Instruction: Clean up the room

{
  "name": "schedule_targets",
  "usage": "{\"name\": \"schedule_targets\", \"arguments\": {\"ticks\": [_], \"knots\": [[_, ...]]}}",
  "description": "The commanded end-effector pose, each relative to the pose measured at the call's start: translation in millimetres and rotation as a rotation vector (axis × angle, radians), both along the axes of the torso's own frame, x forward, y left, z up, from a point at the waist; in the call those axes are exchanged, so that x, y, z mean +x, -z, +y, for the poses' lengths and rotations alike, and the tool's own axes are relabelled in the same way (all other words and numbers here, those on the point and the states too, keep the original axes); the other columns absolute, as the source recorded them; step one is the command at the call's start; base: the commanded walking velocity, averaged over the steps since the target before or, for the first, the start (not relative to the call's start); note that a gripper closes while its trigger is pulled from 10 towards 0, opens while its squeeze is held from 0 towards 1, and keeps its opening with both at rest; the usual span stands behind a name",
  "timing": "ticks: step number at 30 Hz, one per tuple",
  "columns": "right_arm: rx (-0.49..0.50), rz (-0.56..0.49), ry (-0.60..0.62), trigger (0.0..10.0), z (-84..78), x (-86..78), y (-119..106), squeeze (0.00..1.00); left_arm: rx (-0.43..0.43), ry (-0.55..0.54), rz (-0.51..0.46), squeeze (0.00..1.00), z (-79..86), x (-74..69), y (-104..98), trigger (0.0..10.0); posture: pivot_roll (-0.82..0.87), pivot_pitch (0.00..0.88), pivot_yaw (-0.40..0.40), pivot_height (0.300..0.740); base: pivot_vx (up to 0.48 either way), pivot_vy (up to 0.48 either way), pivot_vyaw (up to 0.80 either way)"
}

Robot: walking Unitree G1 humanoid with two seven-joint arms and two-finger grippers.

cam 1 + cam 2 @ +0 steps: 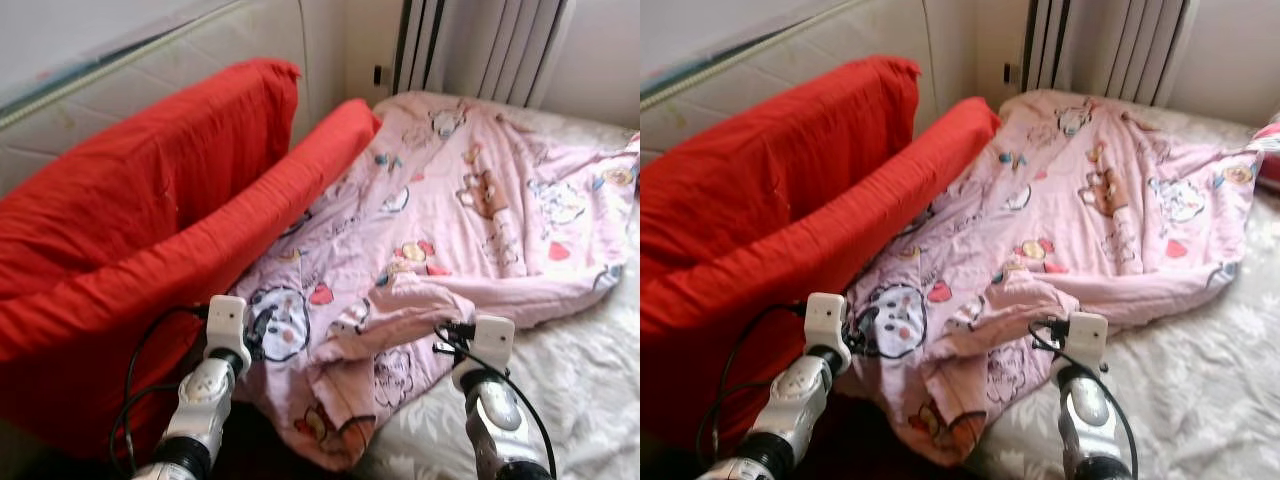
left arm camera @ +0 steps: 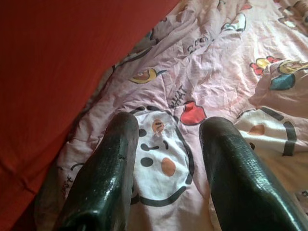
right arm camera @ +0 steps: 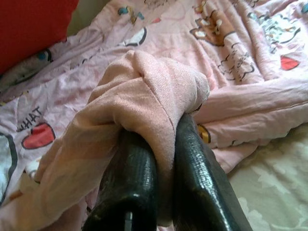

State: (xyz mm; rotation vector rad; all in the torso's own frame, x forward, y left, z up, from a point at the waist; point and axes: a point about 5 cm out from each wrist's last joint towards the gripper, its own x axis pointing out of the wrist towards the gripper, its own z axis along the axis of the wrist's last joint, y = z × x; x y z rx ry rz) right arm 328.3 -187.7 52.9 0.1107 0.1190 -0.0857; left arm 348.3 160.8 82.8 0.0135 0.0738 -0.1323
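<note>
A pink cartoon-print blanket [image 1: 470, 200] lies rumpled across the bed, its near corner hanging over the edge. My right gripper [image 3: 166, 130] is shut on a bunched fold of the blanket [image 3: 149, 86], lifted a little above the rest of the cloth. My left gripper [image 2: 168, 130] is open just above the blanket's left part, its fingers [image 2: 110, 163] on either side of a round white cartoon face [image 2: 161, 159], with nothing between them. In the left eye view both wrists, left [image 1: 226, 322] and right [image 1: 484, 345], sit low at the blanket's near edge.
Two big red cushions [image 1: 150, 200] lean against the pale quilted headboard [image 1: 150, 70] on the left, right beside my left arm. A grey floral sheet [image 1: 580, 380] lies bare at the right. Pale curtains [image 1: 480, 45] hang behind the bed. A black cable [image 1: 135, 390] loops by my left arm.
</note>
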Motion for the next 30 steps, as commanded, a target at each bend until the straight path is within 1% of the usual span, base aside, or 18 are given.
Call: {"name": "schedule_targets", "arguments": {"ticks": [1,8,17,30], "knots": [[0.003,0.011,-0.001,10.0,0.6,0.5,0.8,0.00,-0.004,-0.018,0.001,0.00,3.3,-0.4,1.2,10.0,-0.05,0.086,0.031,0.740,0.000,0.000,0.00],[-0.002,0.003,0.013,10.0,-1.7,1.8,-1.5,0.00,-0.004,-0.029,0.010,0.00,5.2,-0.1,2.7,10.0,-0.04,0.084,0.026,0.740,0.000,0.000,0.00],[-0.003,-0.001,0.028,10.0,-5.1,4.3,-4.8,0.00,-0.018,-0.027,-0.009,0.00,4.7,2.1,-1.1,10.0,-0.04,0.071,0.023,0.740,0.000,0.000,0.00],[0.001,-0.001,0.033,10.0,-4.3,1.7,-2.0,0.00,-0.015,-0.028,-0.013,0.00,7.0,1.4,-0.4,10.0,-0.04,0.077,0.024,0.740,0.000,0.000,0.00]]}}
